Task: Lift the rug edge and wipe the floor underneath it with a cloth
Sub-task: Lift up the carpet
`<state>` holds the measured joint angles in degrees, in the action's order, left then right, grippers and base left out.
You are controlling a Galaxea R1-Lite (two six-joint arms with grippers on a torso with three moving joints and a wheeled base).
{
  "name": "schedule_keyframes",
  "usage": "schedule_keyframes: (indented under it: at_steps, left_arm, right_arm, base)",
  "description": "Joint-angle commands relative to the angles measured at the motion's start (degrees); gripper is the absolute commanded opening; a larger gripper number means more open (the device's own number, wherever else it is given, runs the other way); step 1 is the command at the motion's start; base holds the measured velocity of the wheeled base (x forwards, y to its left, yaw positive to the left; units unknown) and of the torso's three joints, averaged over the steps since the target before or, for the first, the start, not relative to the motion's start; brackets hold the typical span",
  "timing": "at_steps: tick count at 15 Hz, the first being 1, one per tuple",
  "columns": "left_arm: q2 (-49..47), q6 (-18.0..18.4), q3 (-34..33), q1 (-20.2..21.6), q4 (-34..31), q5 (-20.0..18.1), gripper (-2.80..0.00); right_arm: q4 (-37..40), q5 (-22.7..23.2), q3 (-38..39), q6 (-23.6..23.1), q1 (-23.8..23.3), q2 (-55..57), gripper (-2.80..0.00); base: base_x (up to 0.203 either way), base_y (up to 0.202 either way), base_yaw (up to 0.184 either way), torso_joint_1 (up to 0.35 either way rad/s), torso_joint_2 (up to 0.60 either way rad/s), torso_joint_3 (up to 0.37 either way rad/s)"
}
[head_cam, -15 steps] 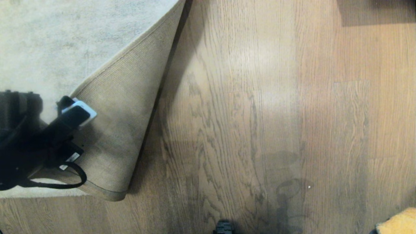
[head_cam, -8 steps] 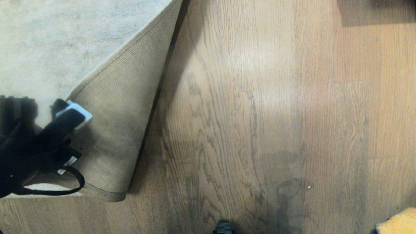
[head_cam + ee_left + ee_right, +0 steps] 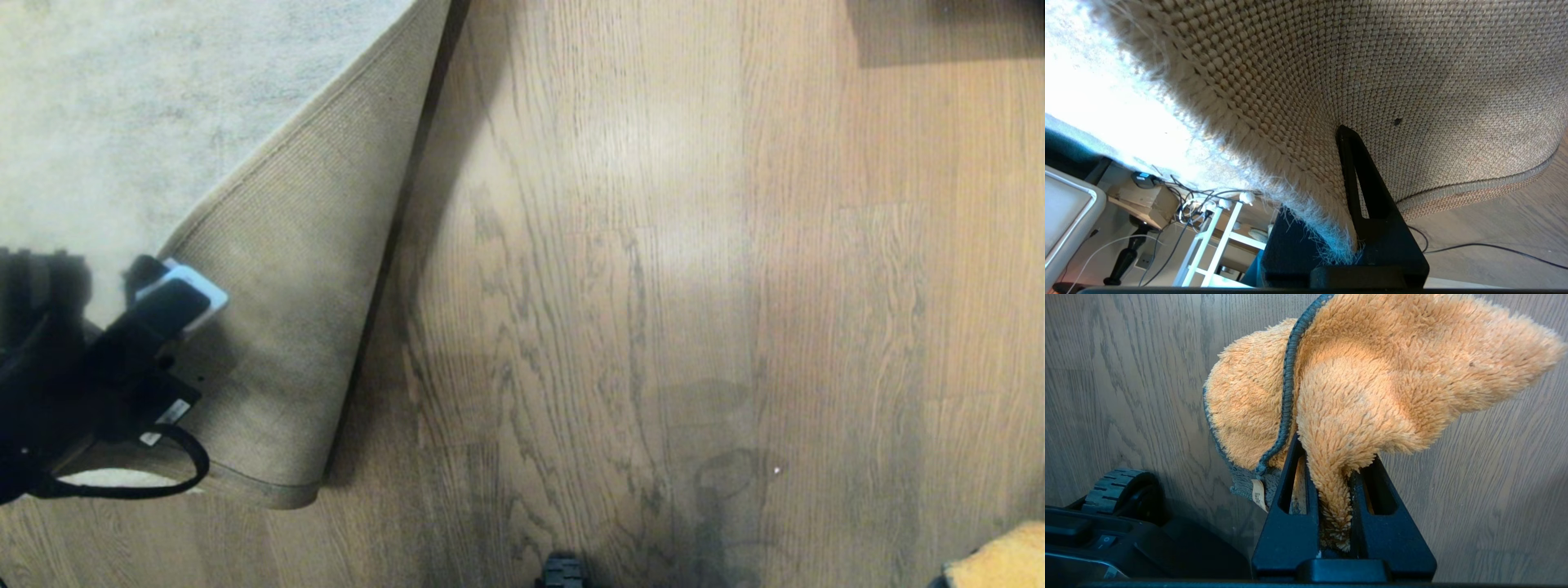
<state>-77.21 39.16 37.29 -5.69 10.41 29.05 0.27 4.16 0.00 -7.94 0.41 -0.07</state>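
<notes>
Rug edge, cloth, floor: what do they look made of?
Rug edge: tan coarse-woven backing, probably jute or a synthetic lookalike, with a visible grid weave; pale short pile frays at the border where the left gripper clamps it.
Cloth: fluffy orange microfibre-like fleece with a dark stitched hem, pinched in the right gripper.
Floor: wood-grain planks with a slight sheen; wood or laminate, can't tell.

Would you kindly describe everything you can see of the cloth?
The cloth is a small fluffy orange-yellow rag with a dark grey-green stitched border and a small tag at one corner. It is bunched and pinched between the fingers of the right tool, hanging above the wood floor without visibly touching it. In the head view only its corner shows, bottom right.
</notes>
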Motion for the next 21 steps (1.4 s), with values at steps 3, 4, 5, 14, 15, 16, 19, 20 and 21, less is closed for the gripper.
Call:
schedule_keyframes:
  at_steps: [3,4,5,14,15,16,19,20,21]
  left_arm:
    - [0.1,0.2,0.0,0.4,0.1,0.2,-2.80]
    - [0.1,0.2,-0.2,0.4,0.1,0.2,-2.80]
    - [0.2,0.2,-0.4,0.4,0.2,0.2,-2.80]
    - [0.0,0.1,-0.6,0.2,0.1,0.0,-2.80]
    - [-0.1,0.1,-0.6,0.2,0.1,0.0,-2.80]
    - [-0.1,0.2,-0.6,0.2,0.1,0.1,-2.80]
    - [-0.2,0.1,-0.6,0.2,0.1,0.1,-2.80]
    - [-0.1,0.1,-0.6,0.2,0.1,0.1,-2.80]
    - [-0.1,0.1,-0.6,0.2,0.1,0.1,-2.80]
  right_arm:
    - [0.1,0.0,0.0,-0.4,0.0,0.1,-2.80]
    - [0.1,0.1,0.0,-0.4,0.0,0.1,-2.80]
    - [0.1,0.0,0.0,-0.1,0.0,0.1,-2.80]
    - [1.5,1.9,-4.9,-0.9,0.0,6.5,-2.80]
    - [1.4,3.0,-6.7,-0.8,0.1,9.0,-2.80]
    - [1.3,4.9,-8.4,-0.8,0.3,11.7,-2.80]
    - [-1.1,14.8,-11.8,-1.0,0.4,20.8,-2.80]
    - [-1.8,19.8,-12.4,-1.2,0.4,23.4,-2.80]
    - [-2.3,24.7,-13.3,-1.4,0.4,26.2,-2.80]
  base:
    - [0.000,0.000,0.000,0.000,0.00,0.000]
    - [0.000,0.000,0.000,0.000,0.00,0.000]
    - [0.000,0.000,0.000,0.000,0.00,0.000]
    - [0.000,0.000,0.000,0.000,0.00,0.000]
    - [0.000,0.000,0.000,0.000,0.00,0.000]
    - [0.000,0.000,0.000,0.000,0.00,0.000]
    - [0.000,0.000,0.000,0.000,0.00,0.000]
    - [0.000,0.000,0.000,0.000,0.00,0.000]
    - [0.000,0.000,0.000,0.000,0.00,0.000]
